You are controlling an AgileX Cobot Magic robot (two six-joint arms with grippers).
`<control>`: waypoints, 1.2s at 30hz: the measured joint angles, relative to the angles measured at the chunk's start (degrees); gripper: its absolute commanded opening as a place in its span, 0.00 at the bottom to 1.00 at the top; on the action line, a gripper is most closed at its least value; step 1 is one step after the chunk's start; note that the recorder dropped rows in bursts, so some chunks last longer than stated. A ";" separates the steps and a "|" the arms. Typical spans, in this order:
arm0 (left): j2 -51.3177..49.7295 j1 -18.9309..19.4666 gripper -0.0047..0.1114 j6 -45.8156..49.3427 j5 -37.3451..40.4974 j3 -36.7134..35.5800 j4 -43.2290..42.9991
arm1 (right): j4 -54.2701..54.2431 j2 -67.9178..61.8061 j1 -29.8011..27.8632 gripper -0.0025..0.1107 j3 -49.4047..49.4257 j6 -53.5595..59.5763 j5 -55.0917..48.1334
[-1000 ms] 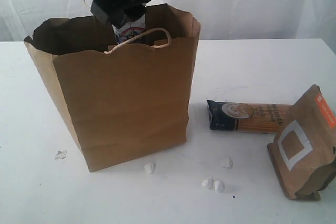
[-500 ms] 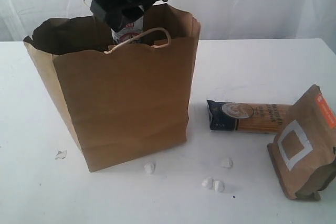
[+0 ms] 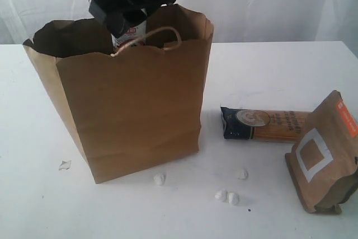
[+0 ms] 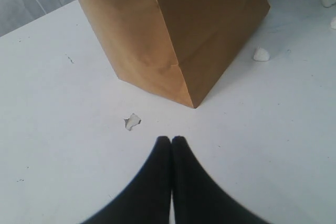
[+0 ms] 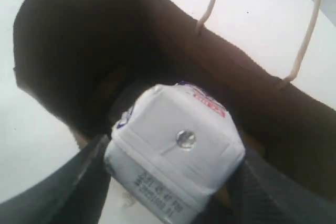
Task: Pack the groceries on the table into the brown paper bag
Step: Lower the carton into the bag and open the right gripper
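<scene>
The step in hand is putting the carton (image 3: pixel 128 31) into the bag (image 3: pixel 134 110). The right end effector (image 3: pixel 127 16) hangs over the bag's open mouth, toward its far side, with its jaws closed on the carton's sides. The carton's lower part is below the rim, just behind the near handle (image 3: pixel 163 31). In the right wrist view the carton sits square between the two fingers (image 5: pixel 79 182) above the bag's dark inside, and what lies down there is too dim to tell. The left end effector (image 4: pixel 171 141) holds nothing, its tips pressed together. It hovers over the table (image 3: pixel 268 65) by the bag's near-left corner, beside a small white scrap (image 4: pixel 132 121). Two groceries lie outside the bag, both to its right. The packet (image 3: pixel 263 125) is flat on the table, and the pouch (image 3: pixel 324 152) is nearer and further right, its edge hiding the packet's right end. White crumbs (image 3: pixel 226 196) are scattered near the bag and are not for packing. The next move, as I judge it, calls for lowering the carton deeper, clear of the handle and the creased walls. Then the jaws should open so it lands upright, and the arm should lift straight out without snagging the handle. The packet and pouch are left to pack, so the task looks part done.
</scene>
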State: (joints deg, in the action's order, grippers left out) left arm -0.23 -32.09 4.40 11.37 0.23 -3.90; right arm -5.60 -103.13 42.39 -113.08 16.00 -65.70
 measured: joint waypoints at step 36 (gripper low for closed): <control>0.00 0.00 0.04 0.00 0.00 0.00 0.00 | -0.25 0.00 0.00 0.66 -0.31 -3.04 3.09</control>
State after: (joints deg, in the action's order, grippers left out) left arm -0.23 -32.09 4.40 11.37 0.23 -3.90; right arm -5.84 -103.13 42.39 -113.40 12.96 -62.61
